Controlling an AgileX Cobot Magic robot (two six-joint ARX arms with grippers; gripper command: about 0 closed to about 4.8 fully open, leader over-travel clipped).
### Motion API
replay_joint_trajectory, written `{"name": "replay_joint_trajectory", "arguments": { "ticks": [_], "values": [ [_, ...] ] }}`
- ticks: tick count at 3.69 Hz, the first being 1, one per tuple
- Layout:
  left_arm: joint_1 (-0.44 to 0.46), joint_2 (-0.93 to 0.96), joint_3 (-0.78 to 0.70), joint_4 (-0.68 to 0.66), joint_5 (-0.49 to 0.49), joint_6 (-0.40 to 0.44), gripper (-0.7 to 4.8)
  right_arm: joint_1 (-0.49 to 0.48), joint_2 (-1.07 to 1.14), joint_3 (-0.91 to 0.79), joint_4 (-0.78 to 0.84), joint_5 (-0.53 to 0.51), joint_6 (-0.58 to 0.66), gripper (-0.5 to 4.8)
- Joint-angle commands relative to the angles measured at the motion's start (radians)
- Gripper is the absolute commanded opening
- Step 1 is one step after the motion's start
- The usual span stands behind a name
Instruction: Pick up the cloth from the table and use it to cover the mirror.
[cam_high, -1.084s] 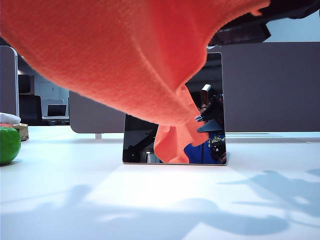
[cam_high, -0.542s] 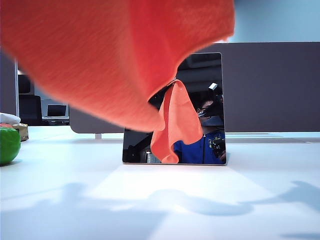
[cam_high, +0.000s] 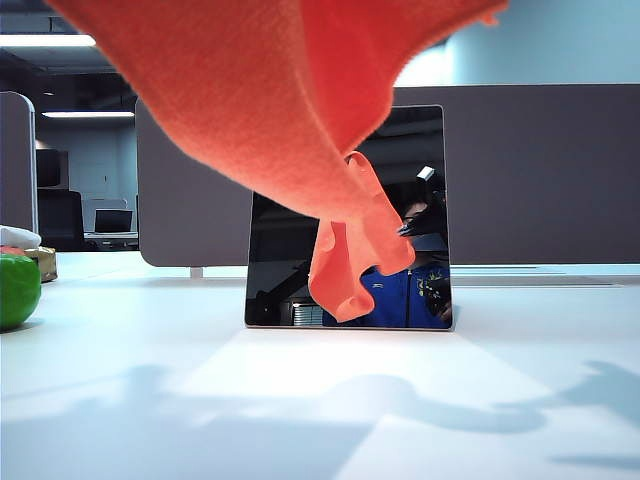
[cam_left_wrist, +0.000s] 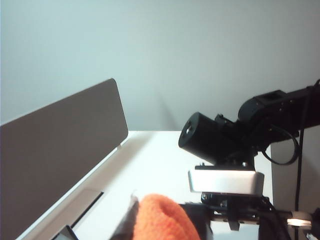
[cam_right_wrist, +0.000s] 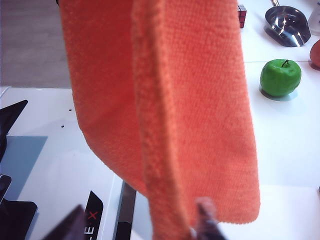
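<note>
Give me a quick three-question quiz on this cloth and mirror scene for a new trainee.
1. True or false: the cloth fully covers the mirror.
2. Which gripper has its jaws apart? A: left gripper, with cloth bunched at it. B: right gripper, beside the hanging cloth.
3. What green thing sits on the table at the exterior view's left edge?
Key: 1 false, the cloth hangs in the air and much of the mirror shows. 2 B; the left one is shut on the cloth. 3 an apple.
</note>
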Motion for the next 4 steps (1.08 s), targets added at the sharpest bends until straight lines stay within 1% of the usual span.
{"name": "replay_joint_trajectory", "arguments": {
  "ticks": [1,2,3,4],
  "values": [
    [-0.002,-0.002,0.005,0.118,0.007,-0.007,-0.06,0.001,0.0,0.002,0.003,-0.002,0.004,2.51],
    [-0.002,-0.002,0.005,0.121,0.026,-0.025,-0.06,0.001,0.005,0.002,0.01,-0.003,0.004,2.51],
    [-0.002,-0.002,0.005,0.107,0.03,-0.04,-0.06,0.073,0.059,0.002,0.02,0.019,0.004,1.06],
    [-0.002,-0.002,0.005,0.083,0.022,-0.063,-0.06,0.073,0.059,0.002,0.061,0.02,0.004,-0.01]
  ]
}}
